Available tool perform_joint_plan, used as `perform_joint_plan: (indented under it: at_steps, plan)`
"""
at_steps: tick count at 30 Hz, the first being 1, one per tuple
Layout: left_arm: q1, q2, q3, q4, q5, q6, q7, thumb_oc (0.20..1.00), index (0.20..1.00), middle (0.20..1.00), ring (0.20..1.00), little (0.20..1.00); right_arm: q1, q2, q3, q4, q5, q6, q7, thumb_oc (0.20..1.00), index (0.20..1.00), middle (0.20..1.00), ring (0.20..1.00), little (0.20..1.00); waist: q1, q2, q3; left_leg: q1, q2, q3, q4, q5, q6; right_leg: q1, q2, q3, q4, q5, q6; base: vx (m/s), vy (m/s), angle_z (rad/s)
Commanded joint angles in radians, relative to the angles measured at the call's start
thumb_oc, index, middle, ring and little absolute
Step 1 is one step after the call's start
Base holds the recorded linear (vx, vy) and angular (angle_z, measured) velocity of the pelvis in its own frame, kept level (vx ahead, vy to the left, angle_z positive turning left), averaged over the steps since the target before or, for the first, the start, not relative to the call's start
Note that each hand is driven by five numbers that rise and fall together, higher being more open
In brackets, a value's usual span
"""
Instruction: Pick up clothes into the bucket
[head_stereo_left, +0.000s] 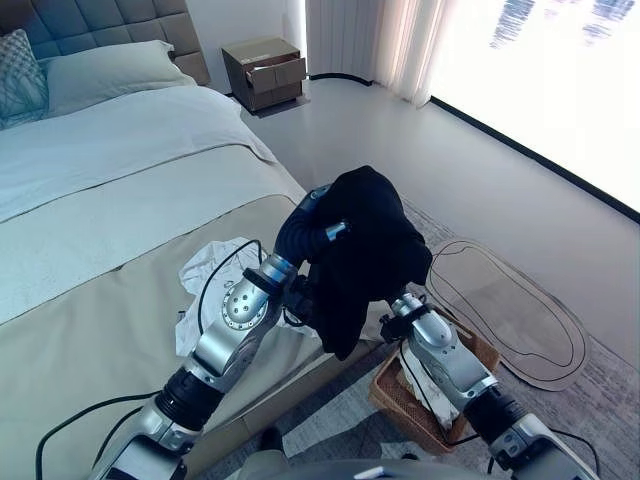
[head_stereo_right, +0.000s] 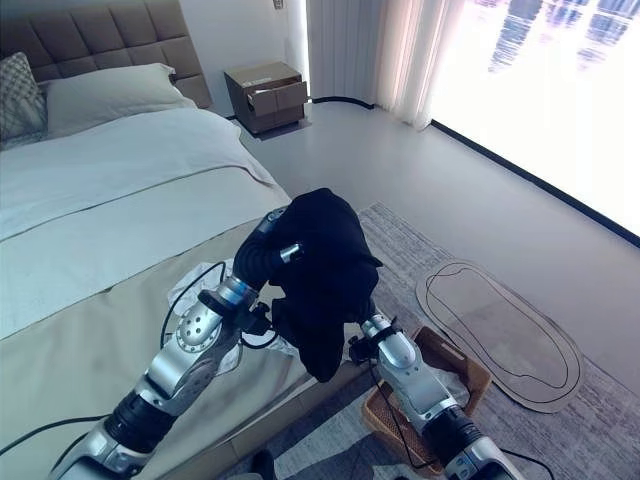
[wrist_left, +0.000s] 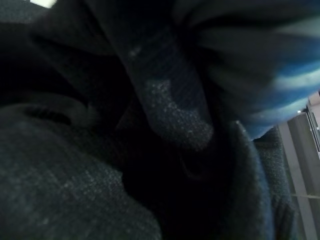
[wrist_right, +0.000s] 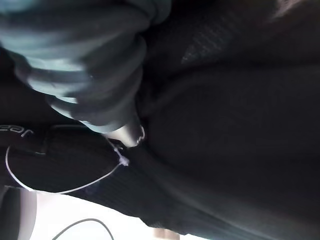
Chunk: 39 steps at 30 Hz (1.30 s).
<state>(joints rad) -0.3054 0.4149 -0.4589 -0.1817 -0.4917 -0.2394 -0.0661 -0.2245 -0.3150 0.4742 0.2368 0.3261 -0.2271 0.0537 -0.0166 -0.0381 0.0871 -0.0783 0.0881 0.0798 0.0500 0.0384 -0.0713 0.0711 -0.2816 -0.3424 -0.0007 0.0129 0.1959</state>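
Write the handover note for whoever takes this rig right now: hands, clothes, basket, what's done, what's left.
Left hand: buried in the black garment, fingers hidden. Right hand: also under it, state unclear.
Black garment hangs off the raised left arm at the bed's edge, above and just short of the wicker basket on the rug.
White garment lies crumpled on the bed.
Done: black piece lifted.
Left: drop it in the basket, then fetch the white one.

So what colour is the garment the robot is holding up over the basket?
Black, with small pale lettering; the garment shows best in the left eye view.
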Motion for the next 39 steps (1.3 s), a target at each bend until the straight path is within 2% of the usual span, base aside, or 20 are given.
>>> perform_joint_plan:
  at_steps: [1, 7, 8, 9, 12, 14, 23, 32, 39]
  plan:
    - [-0.024, -0.042, 0.083, -0.024, -0.045, -0.057, 0.003, 0.200, 0.200, 0.200, 0.200, 0.200, 0.028, 0.006, -0.099, -0.077, 0.037, -0.043, -0.018, 0.200, 0.200, 0.200, 0.200, 0.200, -0.020, -0.001, -0.013, 0.037, 0.010, -0.029, -0.019, -0.037, 0.010, -0.047, 0.029, 0.019, -0.005, 0.072, -0.012, 0.00, 0.000, 0.00]
    - [0.079, -0.027, 0.148, 0.022, 0.007, -0.053, 0.008, 0.200, 0.200, 0.200, 0.200, 0.200, 0.119, 0.002, -0.230, -0.091, 0.090, -0.066, -0.041, 0.200, 0.200, 0.200, 0.200, 0.200, -0.026, -0.002, -0.012, 0.039, 0.011, -0.027, -0.022, -0.038, 0.010, -0.047, 0.031, 0.022, -0.006, 0.072, -0.012, 0.00, 0.000, 0.00]
    - [0.095, -0.023, 0.154, 0.037, 0.024, -0.052, 0.009, 0.871, 0.871, 0.871, 0.871, 0.871, 0.132, 0.002, -0.253, -0.094, 0.093, -0.071, -0.049, 0.200, 0.200, 0.200, 0.200, 0.200, -0.027, -0.002, -0.012, 0.040, 0.012, -0.027, -0.023, -0.038, 0.010, -0.047, 0.032, 0.024, -0.006, 0.072, -0.012, 0.00, 0.000, 0.00]
    - [0.131, -0.016, 0.170, 0.074, 0.062, -0.052, 0.009, 1.000, 1.000, 1.000, 1.000, 1.000, 0.156, 0.001, -0.302, -0.107, 0.099, -0.081, -0.059, 0.200, 0.200, 0.200, 0.200, 0.200, -0.031, -0.003, -0.012, 0.041, 0.014, -0.025, -0.024, -0.038, 0.010, -0.049, 0.034, 0.025, -0.007, 0.072, -0.012, 0.00, 0.000, 0.00]
    - [0.164, -0.013, 0.179, 0.106, 0.089, -0.052, 0.008, 1.000, 1.000, 1.000, 1.000, 1.000, 0.178, 0.000, -0.349, -0.118, 0.100, -0.091, -0.073, 0.200, 0.200, 0.200, 0.200, 0.200, -0.033, -0.003, -0.013, 0.043, 0.015, -0.022, -0.024, -0.039, 0.010, -0.050, 0.035, 0.026, -0.006, 0.072, -0.011, 0.00, 0.000, 0.00]
    - [0.214, -0.012, 0.198, 0.150, 0.116, -0.058, 0.002, 1.000, 1.000, 1.000, 1.000, 1.000, 0.198, 0.000, -0.425, -0.128, 0.105, -0.113, -0.097, 0.200, 0.200, 0.200, 0.200, 0.200, -0.037, -0.005, -0.015, 0.043, 0.017, -0.019, -0.023, -0.040, 0.010, -0.049, 0.036, 0.029, -0.005, 0.070, -0.011, 0.00, 0.000, 0.00]
    - [0.361, -0.018, 0.225, 0.191, 0.085, -0.040, -0.038, 1.000, 1.000, 1.000, 1.000, 1.000, 0.214, 0.014, -0.604, -0.144, 0.212, -0.175, -0.150, 0.200, 0.200, 0.200, 0.200, 0.200, -0.041, -0.010, -0.019, 0.049, 0.021, -0.009, -0.019, -0.047, 0.012, -0.053, 0.043, 0.042, -0.002, 0.067, -0.011, -0.01, -0.007, -0.04]
    - [0.403, 0.001, 0.251, 0.123, 0.107, -0.042, -0.059, 1.000, 1.000, 1.000, 1.000, 1.000, 0.156, -0.053, -0.788, -0.159, 0.244, -0.237, -0.245, 0.200, 0.200, 0.200, 0.200, 0.200, -0.055, -0.018, -0.023, 0.048, 0.021, 0.002, -0.020, -0.051, 0.014, -0.069, 0.047, 0.063, -0.001, 0.069, -0.009, -0.01, 0.000, -0.04]
    - [0.418, -0.013, 0.288, 0.137, 0.069, -0.050, -0.052, 1.000, 1.000, 1.000, 1.000, 1.000, 0.169, -0.110, -0.828, -0.183, 0.192, -0.229, -0.275, 0.200, 0.200, 0.200, 0.200, 0.200, -0.066, -0.022, -0.022, 0.050, 0.024, 0.009, -0.018, -0.053, 0.014, -0.073, 0.052, 0.075, 0.002, 0.069, -0.011, -0.02, -0.009, -0.09]
